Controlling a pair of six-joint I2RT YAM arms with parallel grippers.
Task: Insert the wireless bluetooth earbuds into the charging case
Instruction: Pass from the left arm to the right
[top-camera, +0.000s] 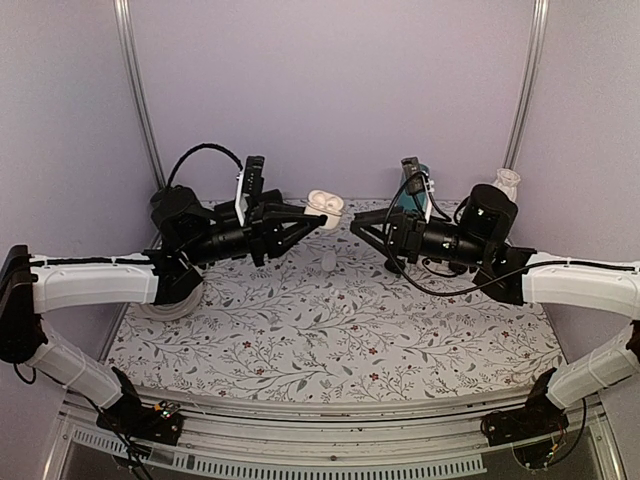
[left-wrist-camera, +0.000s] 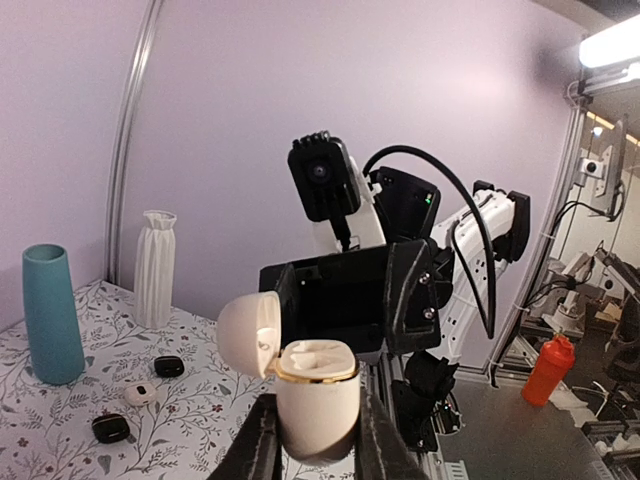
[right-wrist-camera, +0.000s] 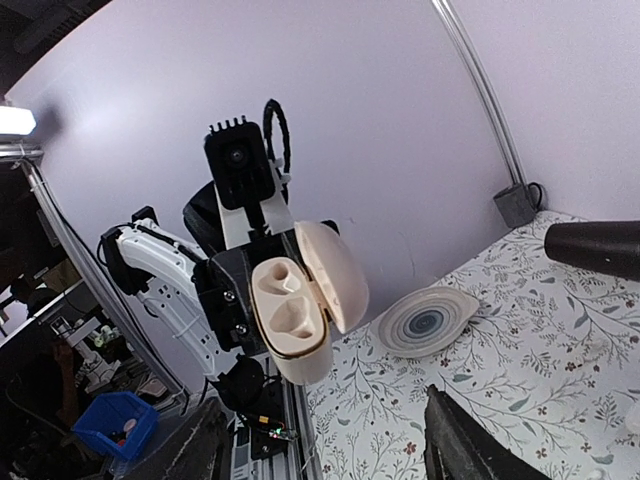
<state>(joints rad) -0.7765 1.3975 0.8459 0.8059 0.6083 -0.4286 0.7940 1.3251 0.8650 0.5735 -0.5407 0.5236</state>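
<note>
Starting on the left: the left arm reaches in over the floral tablecloth (top-camera: 330, 340), and a ringed plate (right-wrist-camera: 425, 322) lies flat near that side. The left gripper (top-camera: 310, 214) is pinched onto the lower half of the charging case (left-wrist-camera: 318, 385), holding it up off the table around the middle of the scene. The case is more or less upright with its lid (left-wrist-camera: 248, 333) swung open to one side. From the right wrist camera you look straight into the two wells, and there's nothing sitting in them.

Just below the case there's a small white thing (top-camera: 330, 262) on the cloth, too tiny to make out.

Next over, the right gripper (top-camera: 355, 222) faces the case from close by. It isn't touching it, its fingers are spread wide and there's nothing between them.

Behind the right arm stand a teal cup (left-wrist-camera: 50, 315) and a ribbed white vase (left-wrist-camera: 155, 268). On the cloth near them are two small black round pieces (left-wrist-camera: 168, 366) and a tiny white piece (left-wrist-camera: 140, 393).
</note>
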